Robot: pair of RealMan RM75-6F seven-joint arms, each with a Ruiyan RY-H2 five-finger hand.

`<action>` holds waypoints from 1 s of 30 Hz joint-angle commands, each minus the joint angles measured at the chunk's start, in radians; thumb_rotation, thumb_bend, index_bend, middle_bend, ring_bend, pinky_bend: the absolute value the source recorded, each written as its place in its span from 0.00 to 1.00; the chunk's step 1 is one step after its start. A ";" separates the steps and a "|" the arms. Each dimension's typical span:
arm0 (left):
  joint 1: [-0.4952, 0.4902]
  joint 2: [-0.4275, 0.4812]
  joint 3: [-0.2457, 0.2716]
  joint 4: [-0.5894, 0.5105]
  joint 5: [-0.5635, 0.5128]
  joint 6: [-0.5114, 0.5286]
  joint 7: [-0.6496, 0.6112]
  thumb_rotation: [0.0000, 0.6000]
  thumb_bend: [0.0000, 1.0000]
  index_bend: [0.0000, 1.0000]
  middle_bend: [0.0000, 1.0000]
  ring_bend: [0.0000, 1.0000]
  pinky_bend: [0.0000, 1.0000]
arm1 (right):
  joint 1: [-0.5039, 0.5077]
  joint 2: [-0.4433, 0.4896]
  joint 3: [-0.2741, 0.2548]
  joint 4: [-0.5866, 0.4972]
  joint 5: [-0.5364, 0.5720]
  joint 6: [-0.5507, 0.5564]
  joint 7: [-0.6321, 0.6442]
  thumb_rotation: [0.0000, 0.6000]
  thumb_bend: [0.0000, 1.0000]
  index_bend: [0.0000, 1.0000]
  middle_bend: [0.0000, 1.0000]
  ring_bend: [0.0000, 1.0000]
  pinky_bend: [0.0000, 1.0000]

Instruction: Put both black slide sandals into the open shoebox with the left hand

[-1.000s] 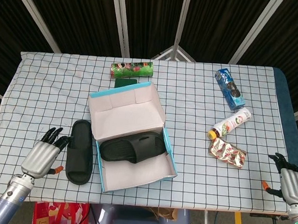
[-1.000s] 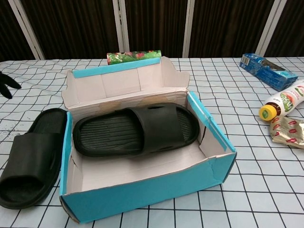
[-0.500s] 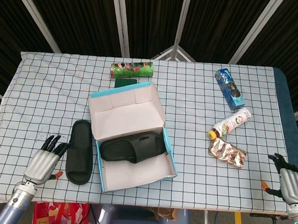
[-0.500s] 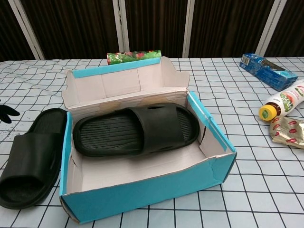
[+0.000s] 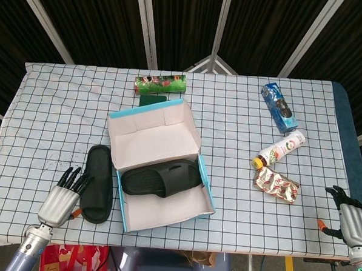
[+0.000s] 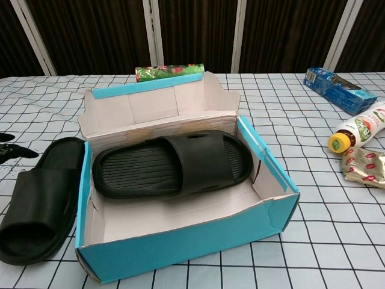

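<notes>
Head view: 1 sandal (image 5: 162,178) lies in the shoebox (image 5: 161,171); the other sandal (image 5: 98,183) lies on the table just left of it. My left hand (image 5: 61,199) is empty beside it, fingers spread. It looks light and rubbery; I'd grip the strap. My right hand is empty.

Chest view: only the left hand's fingertips (image 6: 13,149) show, at the frame edge.

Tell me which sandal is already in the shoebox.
The sandal lying across the inside of the open shoebox, toe toward the right wall. The other sandal lies on the table just left of the box, beside the left hand.
</notes>
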 commanded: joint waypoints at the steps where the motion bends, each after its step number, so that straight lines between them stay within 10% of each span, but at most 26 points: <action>1: 0.003 -0.006 -0.003 0.007 0.004 -0.013 0.000 1.00 0.12 0.13 0.12 0.00 0.00 | 0.000 0.000 0.000 0.002 0.002 -0.001 0.001 1.00 0.29 0.18 0.11 0.21 0.16; 30: 0.064 -0.171 -0.052 0.240 0.080 0.020 -0.074 1.00 0.12 0.13 0.15 0.00 0.00 | 0.017 0.004 -0.007 0.012 -0.003 -0.043 0.022 1.00 0.29 0.18 0.11 0.21 0.16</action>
